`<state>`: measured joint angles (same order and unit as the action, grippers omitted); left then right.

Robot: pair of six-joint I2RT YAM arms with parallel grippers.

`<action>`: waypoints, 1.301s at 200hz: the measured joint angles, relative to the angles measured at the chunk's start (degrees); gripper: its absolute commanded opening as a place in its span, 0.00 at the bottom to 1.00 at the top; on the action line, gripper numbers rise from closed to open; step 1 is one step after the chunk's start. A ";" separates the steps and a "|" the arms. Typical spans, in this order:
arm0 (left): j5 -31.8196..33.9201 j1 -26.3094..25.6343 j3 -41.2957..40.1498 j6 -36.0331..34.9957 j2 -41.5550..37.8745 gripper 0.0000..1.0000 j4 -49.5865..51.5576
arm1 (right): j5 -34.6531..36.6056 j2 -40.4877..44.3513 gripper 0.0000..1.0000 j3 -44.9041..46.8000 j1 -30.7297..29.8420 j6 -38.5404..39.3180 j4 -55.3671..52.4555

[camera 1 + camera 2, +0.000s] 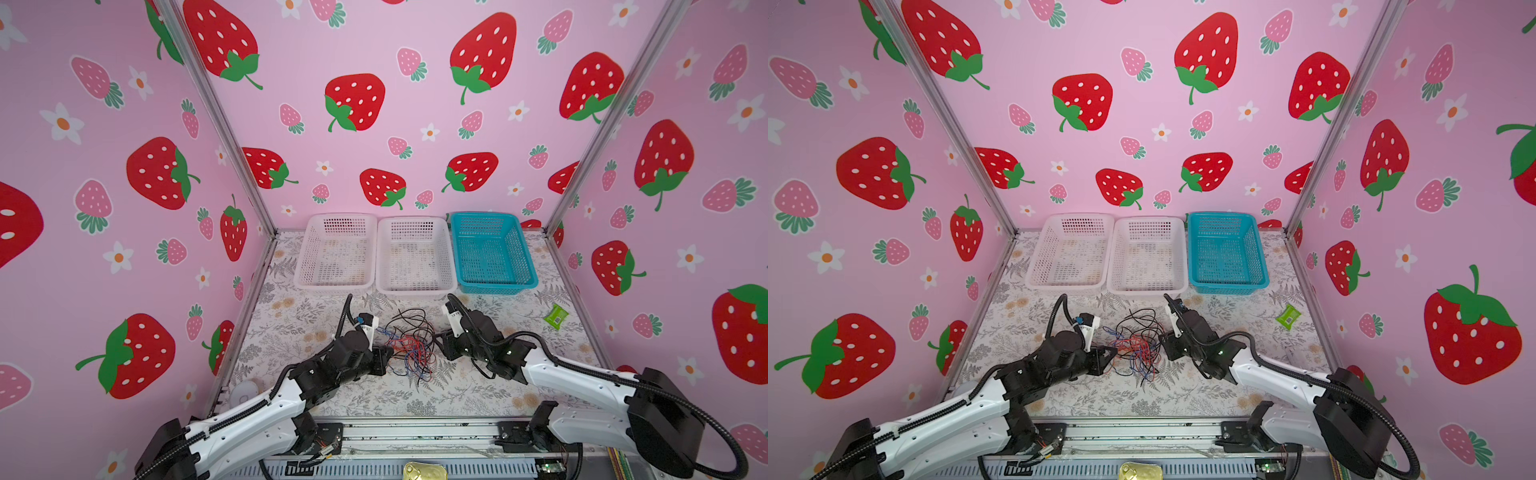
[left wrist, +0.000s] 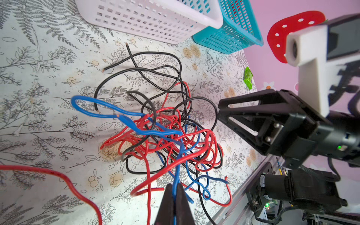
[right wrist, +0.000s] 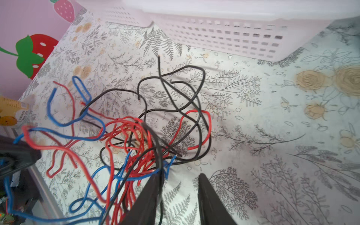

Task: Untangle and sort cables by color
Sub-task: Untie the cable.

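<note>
Cables [image 1: 409, 347]: black, red and blue tangle, middle of table [image 1: 478, 386], just near of baskets [image 1: 415, 291], between both grippers. Left gripper [image 2: 176, 193]: clenched on blue cable [image 2: 177, 171], which runs right into the heap. Right gripper [image 3: 180, 181]: jaws apart at tangle's right edge, holding nothing.

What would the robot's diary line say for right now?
left end effector: shut on blue cable | right end effector: open, beside pile | cables: tangled in one pile
</note>
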<state>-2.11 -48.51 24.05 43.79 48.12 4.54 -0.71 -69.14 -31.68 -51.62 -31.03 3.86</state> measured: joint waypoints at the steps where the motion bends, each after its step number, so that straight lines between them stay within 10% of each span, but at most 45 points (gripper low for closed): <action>1: 0.00 0.00 0.00 0.00 0.00 0.00 0.02 | -0.04 -0.17 0.34 0.00 0.15 0.02 0.11; 184: 0.48 0.00 -0.24 -0.46 -0.72 0.00 0.33 | -8.74 -1.20 0.42 3.15 1.49 -0.42 10.38; 260: 0.59 0.00 -1.11 -0.44 -0.74 0.00 0.35 | -11.34 -5.99 0.10 3.26 1.49 -0.66 14.10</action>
<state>-1.52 -48.51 22.94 43.35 47.37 4.89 -12.05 -75.13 -28.42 -50.13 -31.68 17.96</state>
